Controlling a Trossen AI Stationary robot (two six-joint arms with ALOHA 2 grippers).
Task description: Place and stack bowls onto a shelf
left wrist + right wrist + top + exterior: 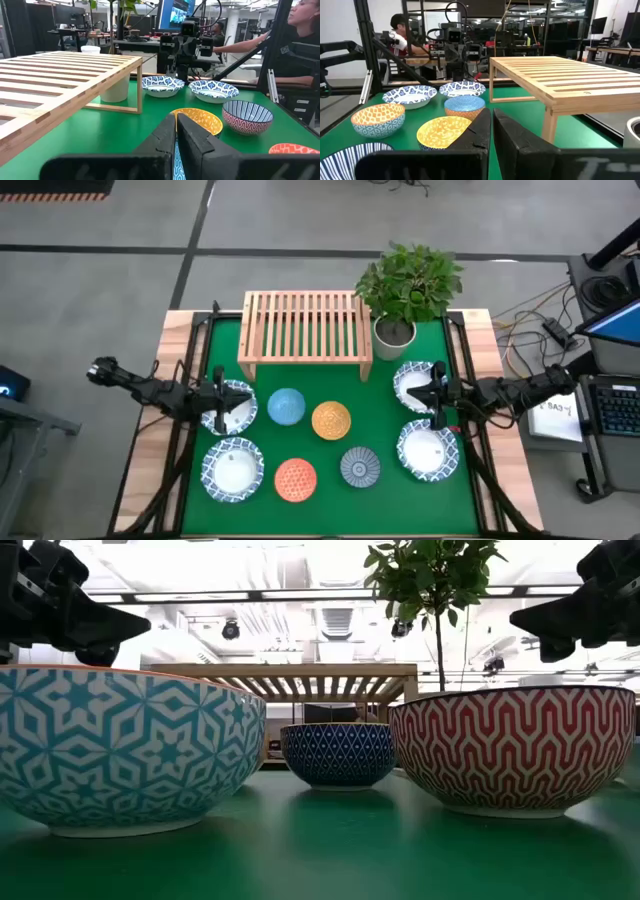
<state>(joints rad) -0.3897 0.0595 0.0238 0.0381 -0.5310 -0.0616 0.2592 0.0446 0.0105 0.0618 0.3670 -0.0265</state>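
The light-wood shelf (305, 326) stands at the far middle of the green mat. Two wide white bowls lie on the left (236, 408) (232, 470) and two on the right (417, 383) (427, 450). Between them sit the blue (286, 407), yellow-orange (331, 421), red-orange (295, 479) and grey-blue (360, 466) bowls. My left gripper (221, 408) (176, 132) hovers shut over the far left white bowl. My right gripper (437, 398) (491, 131) hovers shut over the far right white bowl. The low view shows both raised above the bowls.
A white pot with a green plant (397, 330) stands at the shelf's right end. Wooden table edges frame the mat (320, 500). People sit at desks beyond the table (300, 30) (400, 30). The shelf's slatted top (570, 75) carries nothing.
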